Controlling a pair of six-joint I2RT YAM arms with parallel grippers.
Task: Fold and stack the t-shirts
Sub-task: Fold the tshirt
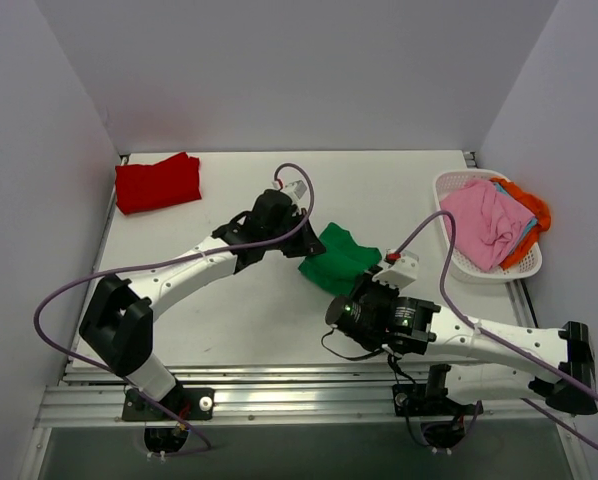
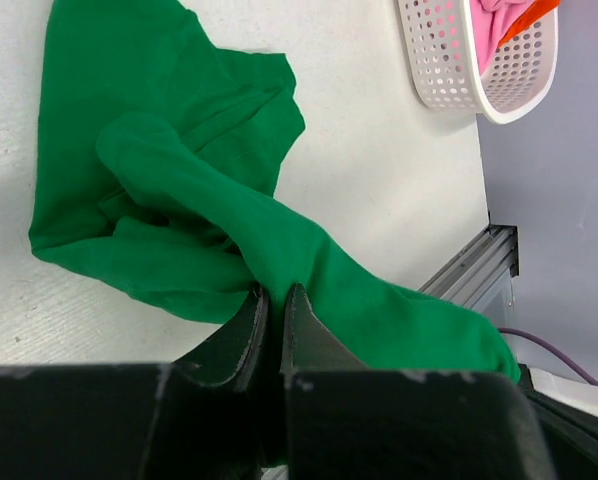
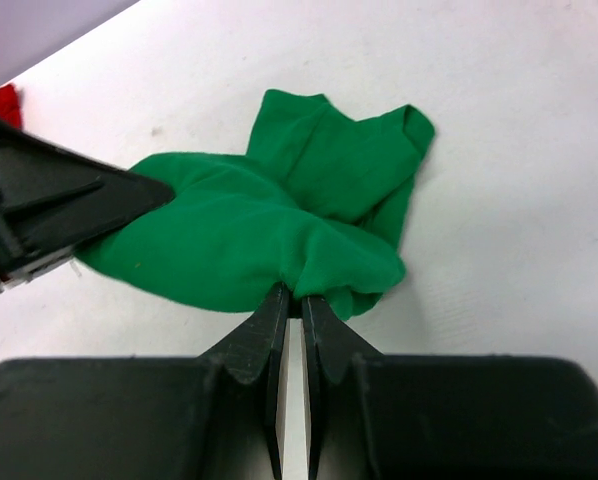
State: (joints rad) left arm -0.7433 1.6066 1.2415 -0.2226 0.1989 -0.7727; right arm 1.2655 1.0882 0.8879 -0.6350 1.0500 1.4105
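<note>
A bright green t-shirt (image 1: 336,258) lies crumpled in the middle of the table. My left gripper (image 1: 301,222) is shut on one fold of the green t-shirt (image 2: 179,190) at its far left side. My right gripper (image 1: 371,282) is shut on another fold of the green t-shirt (image 3: 269,225) at its near right side. A red t-shirt (image 1: 158,182) lies folded at the far left corner. Pink (image 1: 487,222), orange (image 1: 530,205) and blue t-shirts sit heaped in a white basket (image 1: 479,270) at the right.
The white lattice basket (image 2: 449,70) stands near the table's right edge. A metal rail (image 1: 279,395) runs along the near edge. Walls close in the table on the left, back and right.
</note>
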